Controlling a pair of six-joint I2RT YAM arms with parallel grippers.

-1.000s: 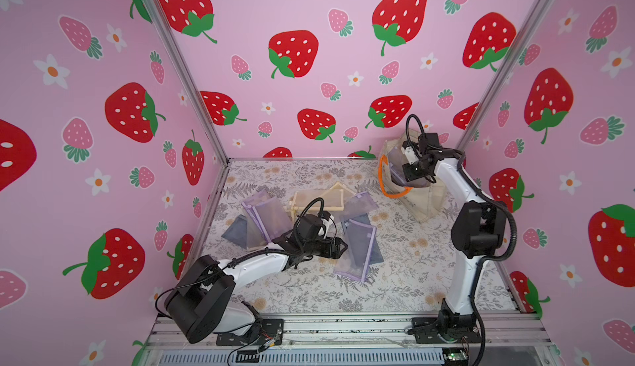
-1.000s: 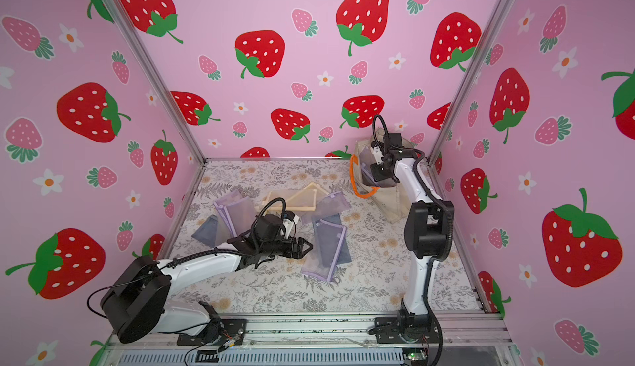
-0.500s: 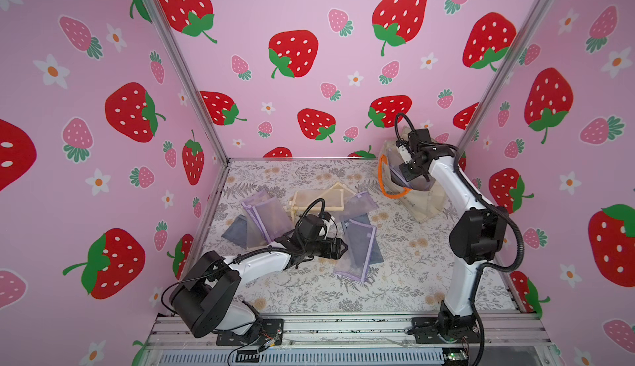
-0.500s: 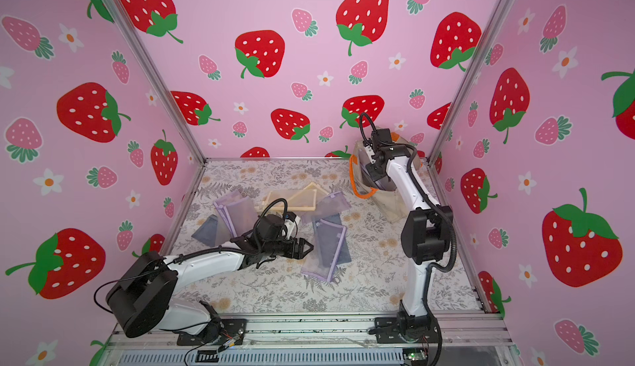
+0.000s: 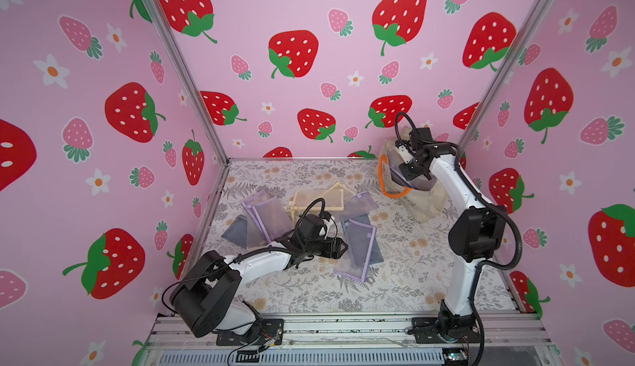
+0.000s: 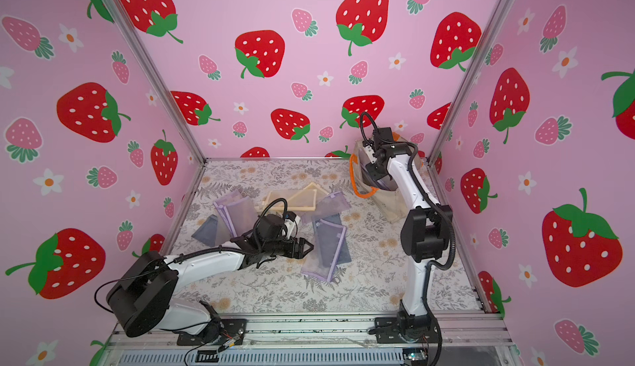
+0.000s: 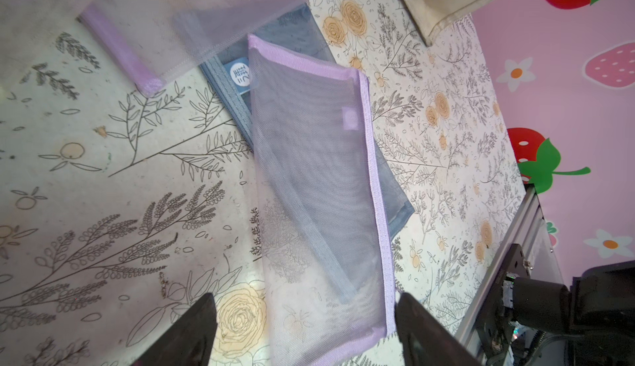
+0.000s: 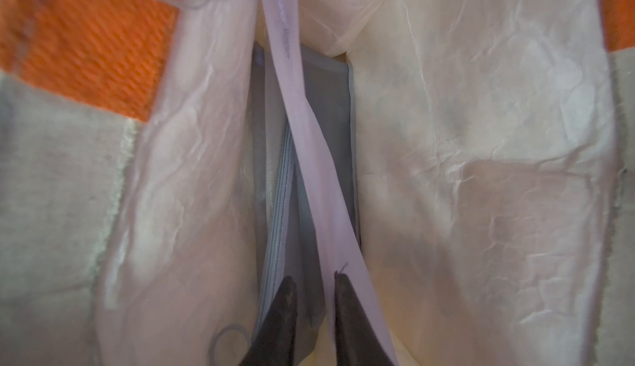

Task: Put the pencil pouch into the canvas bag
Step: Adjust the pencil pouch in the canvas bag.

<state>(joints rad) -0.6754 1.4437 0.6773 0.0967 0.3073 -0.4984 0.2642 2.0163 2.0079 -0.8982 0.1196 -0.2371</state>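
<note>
A flat surface [image 5: 395, 278] seen from above, covered in a pale cloth printed with grey leaves and peach flowers. In its far right corner rests a cream canvas bag [image 5: 426, 203] with an orange strap handle. Near the far middle lie two overlapping cream-edged mesh pouches [image 5: 319, 199]. Toward the left side, overlapping lilac mesh pouches [image 5: 271, 216] lie with a grey-blue pouch [image 5: 237, 232] at their outer edge. Just beside the cream-edged pair is a single lilac pouch [image 5: 359, 206]. In the centre, a lilac-trimmed mesh pouch [image 5: 357, 247] lies across a second grey-blue pouch [image 5: 377, 257], covering most of it.
</note>
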